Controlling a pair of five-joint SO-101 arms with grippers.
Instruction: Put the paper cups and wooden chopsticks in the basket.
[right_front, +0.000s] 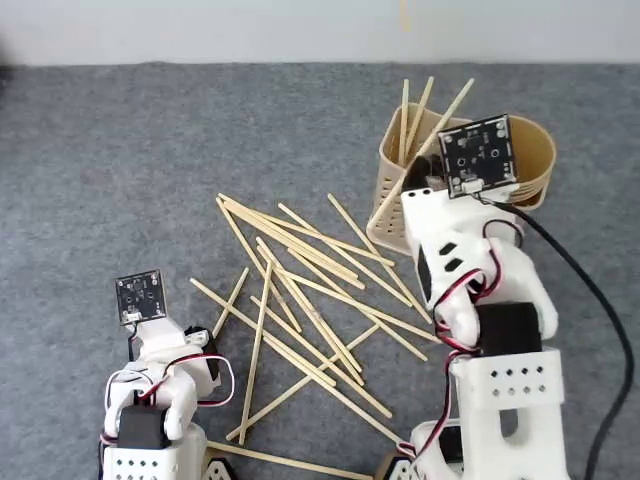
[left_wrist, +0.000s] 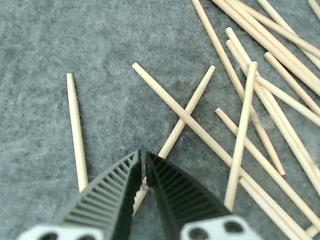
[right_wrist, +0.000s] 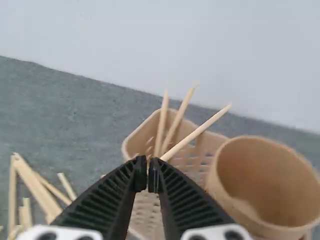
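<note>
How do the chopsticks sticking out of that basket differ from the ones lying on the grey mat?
The standing chopsticks lean tilted in the basket, their tips above its rim. The loose chopsticks lie flat on the grey mat, crossing one another. Two standing chopsticks can be seen, while the loose chopsticks are far more numerous and scattered. Both are the same slim, pale wooden sticks.

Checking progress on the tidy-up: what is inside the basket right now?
Two chopsticks stand leaning in the basket. A paper cup is at its side, but the right arm above hides whether it sits inside. The basket's floor is hidden too.
</note>
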